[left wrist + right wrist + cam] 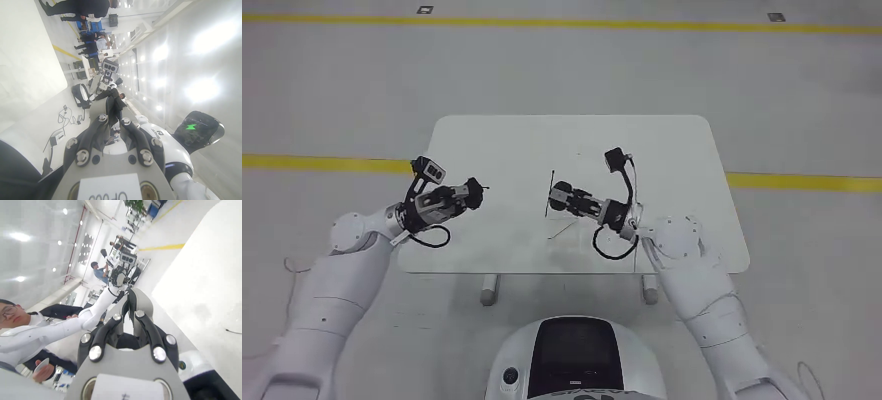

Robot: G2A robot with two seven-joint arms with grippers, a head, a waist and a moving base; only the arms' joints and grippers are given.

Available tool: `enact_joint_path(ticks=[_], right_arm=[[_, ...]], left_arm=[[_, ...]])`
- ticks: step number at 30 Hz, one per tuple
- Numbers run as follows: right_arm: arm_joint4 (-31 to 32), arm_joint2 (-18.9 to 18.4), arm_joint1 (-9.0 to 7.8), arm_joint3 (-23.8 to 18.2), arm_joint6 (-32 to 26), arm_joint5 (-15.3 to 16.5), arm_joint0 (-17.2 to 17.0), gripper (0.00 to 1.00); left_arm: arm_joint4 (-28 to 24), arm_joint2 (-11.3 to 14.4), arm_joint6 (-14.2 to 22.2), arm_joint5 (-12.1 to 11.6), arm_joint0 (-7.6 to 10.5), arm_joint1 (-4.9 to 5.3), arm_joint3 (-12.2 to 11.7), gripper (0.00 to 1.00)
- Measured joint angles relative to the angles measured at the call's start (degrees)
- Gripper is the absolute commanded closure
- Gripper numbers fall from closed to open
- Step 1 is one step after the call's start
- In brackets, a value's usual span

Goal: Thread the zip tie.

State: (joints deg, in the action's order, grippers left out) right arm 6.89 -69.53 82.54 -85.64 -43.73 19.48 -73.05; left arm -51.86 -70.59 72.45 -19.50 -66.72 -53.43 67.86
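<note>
Firstly, one white rectangular table [672,150] with rounded corners. Left gripper [480,189], grey metal fingers on black linkages, sits over the table's 9 o'clock edge with its tips pointing toward 3 o'clock. In the left wrist view its fingers [108,106] are drawn together, and a thin black zip tie sticks out from their tips. Right gripper [555,196], of the same build, sits near the table's middle with its tips pointing toward 9 o'clock, and its fingers are closed flat on another thin black plastic zip tie [552,180]. This zip tie is held at the right fingertips and runs roughly from 12 to 6 o'clock, with both ends projecting past the fingers. It stands between the two grippers, well apart from the left one. One thin grey line [562,232] lies on the table surface at 7 o'clock of the right gripper; whether it is an object or a shadow cannot be told.
</note>
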Motion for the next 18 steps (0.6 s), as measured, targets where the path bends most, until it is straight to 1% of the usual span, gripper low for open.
enact_joint_path(ticks=[3,6,8,11,14,18], right_arm=[[4.06,1.61,0.05,-2.17,7.56,0.00,-2.26,1.00],[7.62,2.83,0.06,-3.49,14.71,0.00,-3.93,1.00],[9.41,3.29,0.07,-3.51,19.17,0.00,-4.52,1.00],[11.79,3.51,0.02,-2.60,23.78,0.00,-4.45,1.00],[14.65,3.77,-0.09,-2.34,25.63,0.00,-3.93,1.00],[14.67,3.77,-0.11,-2.39,25.63,0.00,-3.88,1.00]], left_arm=[[1.14,2.31,-2.34,0.01,0.64,-0.82,-0.24,1.00],[2.47,4.47,-4.26,0.02,1.92,-1.73,-1.03,1.00],[3.01,5.95,-5.13,0.02,3.09,-2.41,-1.86,1.00],[3.68,7.86,-6.56,0.02,5.02,-3.39,-3.47,1.00],[5.24,9.30,-7.36,0.02,6.46,-4.16,-4.66,1.00],[5.43,9.37,-7.42,0.02,6.53,-4.18,-4.67,1.00]])
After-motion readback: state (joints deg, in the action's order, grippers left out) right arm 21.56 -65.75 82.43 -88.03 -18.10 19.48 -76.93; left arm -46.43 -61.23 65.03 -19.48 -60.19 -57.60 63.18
